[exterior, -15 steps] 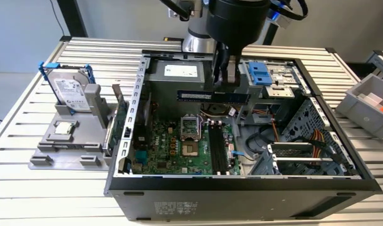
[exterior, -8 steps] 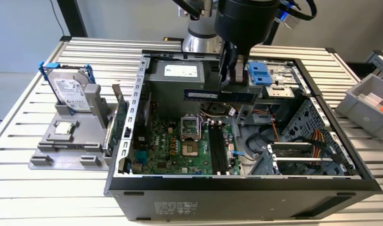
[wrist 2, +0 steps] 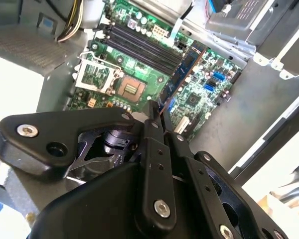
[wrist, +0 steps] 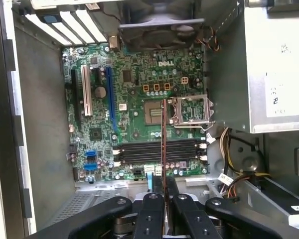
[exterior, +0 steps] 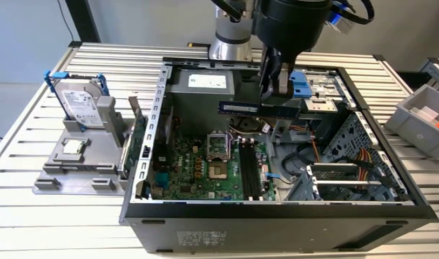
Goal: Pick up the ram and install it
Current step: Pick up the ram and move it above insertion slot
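Black two-finger gripper [exterior: 278,100]: fingers closed on the long, narrow, flat dark blue ram [exterior: 257,108], hanging above the open black-and-grey metal computer case [exterior: 277,216].
Ram: held level in the air over the green motherboard [exterior: 194,172], clear of the black memory slots [exterior: 249,171] below; seen edge-on in the first wrist view [wrist: 163,144].
Silver hard drive with blue clips [exterior: 81,105]: upright in a grey holder outside the case, at the exterior view's left.

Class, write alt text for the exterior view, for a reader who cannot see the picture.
The arm's gripper, jaws shut on the ram, holds it level above the green motherboard inside an open computer case, not yet in a slot. On the exterior view's left, a hard drive with blue clips stands in a grey holder beside the case.
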